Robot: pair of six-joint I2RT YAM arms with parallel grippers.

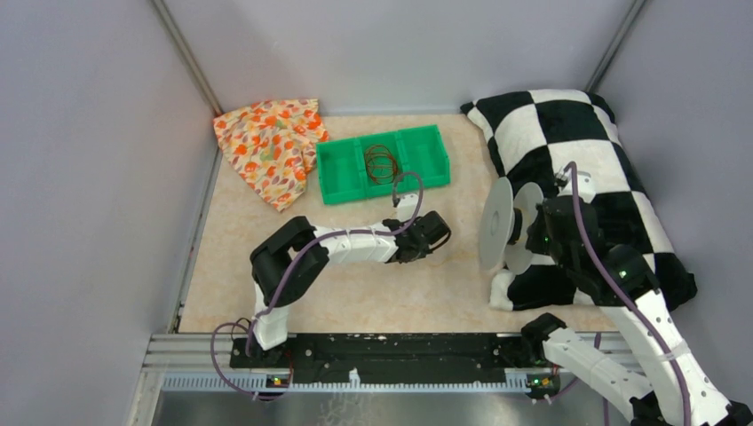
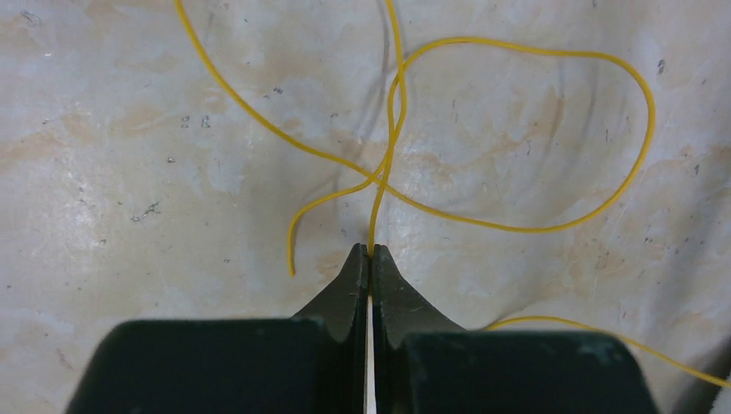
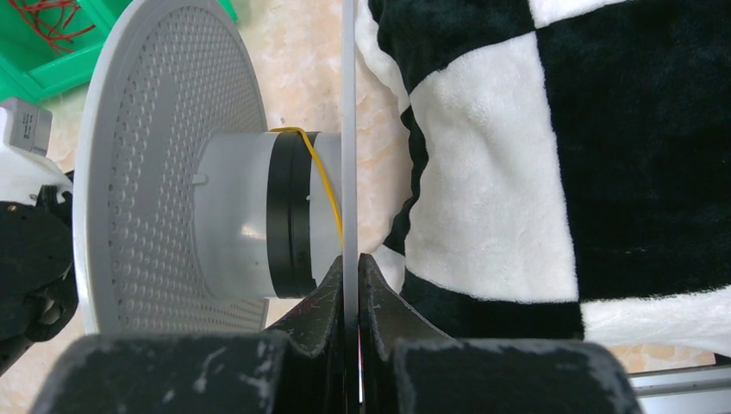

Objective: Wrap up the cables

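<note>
The left gripper [image 2: 371,250] is pinching the yellow cable [image 2: 390,147] – its jaws are pressing together with one strand running straight down into the tips. Just beyond the fingertips the cable is lying on the table [image 2: 129,129] in a loose loop that is crossing over itself close above the gripper; a short free end is curling down to the left of the tips, and another stretch is trailing off toward the lower right edge of the left wrist view.

The right gripper [image 3: 351,259] is clamping the thin grey flange of the spool [image 3: 164,172], jaws tight on either side of its edge. It is holding the spool on edge beside the checkered cloth [image 3: 483,172]. A turn of the same yellow cable is passing over the spool's hub, right next to the gripped flange.

In the top view the left gripper is hovering low over the table, to the left of the spool and near it – the green tray [image 1: 342,169] is sitting further back, close behind the left gripper and well apart from the right one.
</note>
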